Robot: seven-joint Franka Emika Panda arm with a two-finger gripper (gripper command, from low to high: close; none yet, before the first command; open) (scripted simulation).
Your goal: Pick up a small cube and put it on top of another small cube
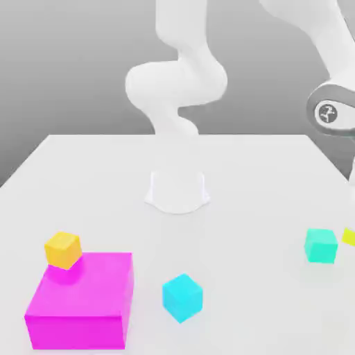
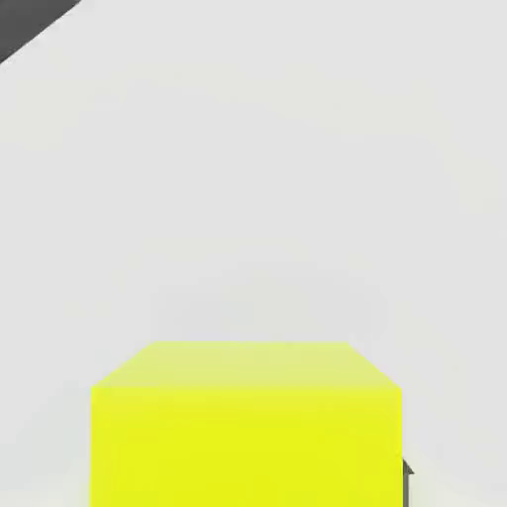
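Whether the hand grips anything cannot be told; its camera sits close over a yellow cube (image 2: pixel 246 426) on the white worktop (image 1: pixel 243 173). In the exterior view, that cube lies at the right edge, just beside a teal cube (image 1: pixel 321 245); another teal cube (image 1: pixel 182 297) lies near a magenta block (image 1: pixel 83 301) carrying an orange cube (image 1: pixel 63 249).

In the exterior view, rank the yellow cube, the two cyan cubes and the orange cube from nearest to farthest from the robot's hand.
The hand is at the exterior view's right edge, over the yellow cube.
1. yellow cube, right edge, directly under the hand.
2. teal cube, just left of it.
3. cyan cube, front centre.
4. orange cube, far left, on the magenta block.
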